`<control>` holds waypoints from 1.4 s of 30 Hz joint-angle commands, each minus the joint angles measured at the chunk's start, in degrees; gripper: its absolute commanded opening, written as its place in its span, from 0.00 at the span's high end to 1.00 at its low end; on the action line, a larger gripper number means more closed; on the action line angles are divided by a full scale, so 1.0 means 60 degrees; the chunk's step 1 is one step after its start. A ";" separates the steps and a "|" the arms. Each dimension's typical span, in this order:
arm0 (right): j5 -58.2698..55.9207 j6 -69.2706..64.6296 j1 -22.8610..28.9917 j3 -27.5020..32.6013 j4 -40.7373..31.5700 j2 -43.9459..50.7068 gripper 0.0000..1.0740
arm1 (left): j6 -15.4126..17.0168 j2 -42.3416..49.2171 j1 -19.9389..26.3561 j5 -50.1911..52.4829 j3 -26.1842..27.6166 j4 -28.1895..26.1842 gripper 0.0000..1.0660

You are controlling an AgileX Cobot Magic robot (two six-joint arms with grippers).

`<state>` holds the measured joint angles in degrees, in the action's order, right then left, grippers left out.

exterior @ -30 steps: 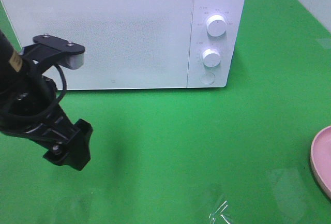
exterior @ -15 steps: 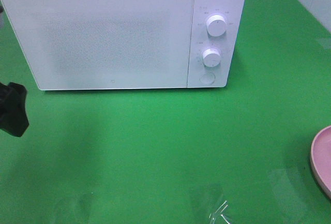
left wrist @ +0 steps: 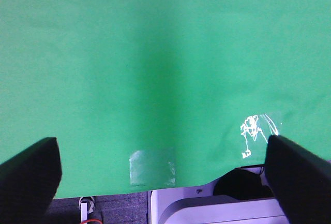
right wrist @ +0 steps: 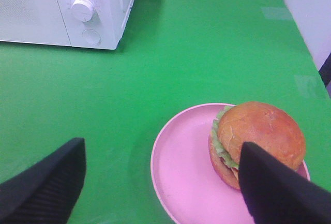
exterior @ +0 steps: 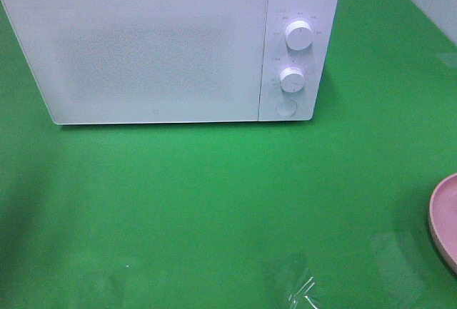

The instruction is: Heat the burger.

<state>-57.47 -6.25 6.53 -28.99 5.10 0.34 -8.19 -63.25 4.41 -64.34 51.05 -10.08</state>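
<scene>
pink plate (exterior: 446,218) cut by the frame edge, burger (right wrist: 258,138) partly behind a black finger

You see the microwave (exterior: 168,45) shut on the green cloth (exterior: 214,202) — two knobs (exterior: 298,35) above a round button (exterior: 286,108); a pink plate (exterior: 444,220) lies well off to its front-right.

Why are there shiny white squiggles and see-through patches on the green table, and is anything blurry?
In the exterior high view, light glints off clear tape stuck on the green cloth. In the left wrist view the same kind of tape looks pale and another piece sparkles white. In the right wrist view the burger is sharp, but the dark fingers close to the camera look soft.
</scene>
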 commanded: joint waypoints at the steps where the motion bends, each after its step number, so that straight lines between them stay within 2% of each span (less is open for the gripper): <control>1: 0.0010 0.0086 -0.0067 0.0000 -0.0010 0.0220 0.29 | -0.0067 0.0888 0.0067 -0.0029 -0.0640 0.0067 0.06; 6: 0.0010 0.0086 -0.0067 0.0000 -0.0010 0.0220 0.29 | -0.0105 0.2206 0.0067 0.0162 -0.1471 0.0153 0.06; 8: 0.0010 0.0086 -0.0067 0.0000 -0.0010 0.0220 0.29 | -0.0220 0.3753 0.0067 0.0458 -0.2129 0.0248 0.06; 9: 0.0010 0.0086 -0.0067 0.0000 -0.0010 0.0220 0.29 | -0.0220 0.3753 0.0067 0.0458 -0.2129 0.0248 0.06; 10: 0.0010 0.0086 -0.0067 0.0000 -0.0010 0.0220 0.29 | -0.0229 0.4593 0.0067 0.0458 -0.2445 0.0382 0.06; 13: 0.0010 0.0086 -0.0067 0.0000 -0.0010 0.0220 0.29 | -0.0229 0.5204 0.0067 0.0458 -0.2731 0.0468 0.06; 16: 0.0010 0.0086 -0.0067 0.0000 -0.0010 0.0220 0.29 | -0.0210 0.6541 0.0057 0.0611 -0.3304 0.0439 0.06; 20: 0.0010 0.0086 -0.0067 0.0000 -0.0010 0.0220 0.29 | -0.0210 0.7477 -0.0019 0.0726 -0.3505 0.0468 0.06; 23: 0.0010 0.0086 -0.0067 0.0000 -0.0010 0.0220 0.29 | -0.0191 0.8804 -0.0019 0.0754 -0.3696 0.0563 0.06; 30: 0.0010 0.0086 -0.0067 0.0000 -0.0010 0.0220 0.29 | -0.0172 1.0791 -0.0019 0.0754 -0.3696 0.0678 0.06; 42: 0.0010 0.0076 -0.0067 0.0000 0.0000 0.0143 0.29 | -0.0134 1.0829 -0.0019 0.0754 -0.3696 0.0773 0.06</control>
<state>-57.47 -6.25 6.53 -28.99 5.10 0.34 -9.40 0.29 4.64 -60.56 29.11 -5.50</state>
